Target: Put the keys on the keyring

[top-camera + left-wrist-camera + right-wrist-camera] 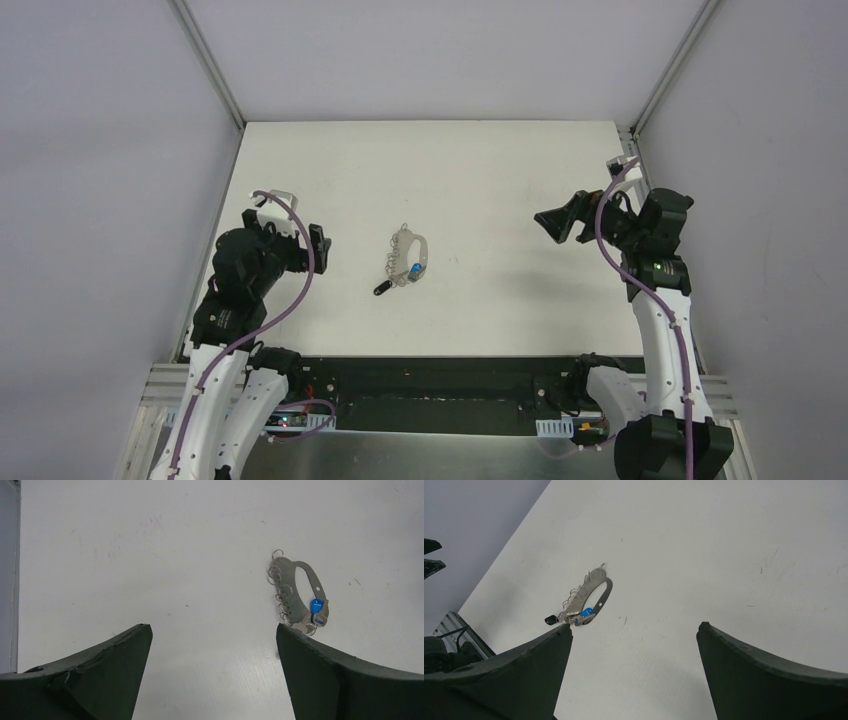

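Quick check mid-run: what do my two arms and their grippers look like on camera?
The left arm and right arm have white lower links with black joints and wrists, and a purple cable loops along each. The left gripper and right gripper carry dark, matte, wedge-shaped fingers. No markings are legible.

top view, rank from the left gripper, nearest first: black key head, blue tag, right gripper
1. black key head, just right of the left gripper
2. blue tag, further right, at the keyring's near end
3. right gripper, far right
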Tool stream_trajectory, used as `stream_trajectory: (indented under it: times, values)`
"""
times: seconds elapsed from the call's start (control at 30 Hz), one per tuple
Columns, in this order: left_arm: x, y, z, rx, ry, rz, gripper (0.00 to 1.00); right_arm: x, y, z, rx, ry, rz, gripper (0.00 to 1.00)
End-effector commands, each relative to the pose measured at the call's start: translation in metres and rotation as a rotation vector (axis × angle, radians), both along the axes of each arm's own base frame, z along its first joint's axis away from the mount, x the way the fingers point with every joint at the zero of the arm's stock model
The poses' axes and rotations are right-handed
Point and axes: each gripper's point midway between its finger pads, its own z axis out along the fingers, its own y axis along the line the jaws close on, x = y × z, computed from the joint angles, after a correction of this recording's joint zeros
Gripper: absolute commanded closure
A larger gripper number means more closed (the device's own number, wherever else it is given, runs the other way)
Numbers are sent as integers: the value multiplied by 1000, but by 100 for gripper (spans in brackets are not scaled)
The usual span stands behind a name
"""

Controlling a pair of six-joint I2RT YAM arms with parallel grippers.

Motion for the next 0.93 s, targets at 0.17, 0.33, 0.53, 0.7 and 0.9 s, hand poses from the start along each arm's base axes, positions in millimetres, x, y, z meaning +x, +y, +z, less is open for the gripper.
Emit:
stream_trajectory:
  times: [0.17, 0.33, 0.53, 0.7, 0.9]
  values:
    - [2, -5, 7, -41, -36, -28, 1, -2, -2, 18, 17, -72, -2, 2]
    - [1, -3, 8, -43, -27, -18, 1, 1, -4, 18, 12, -68, -21, 2]
    - [3, -2, 4, -42, -14, -18, 1, 1, -6, 16, 11, -64, -24, 2]
    - [4, -1, 1, -39, -7, -12, 1, 2, -8, 16, 13, -63, -31, 2]
    - [3, 0, 0, -38, -7, -10, 1, 1, -6, 19, 20, -65, -24, 2]
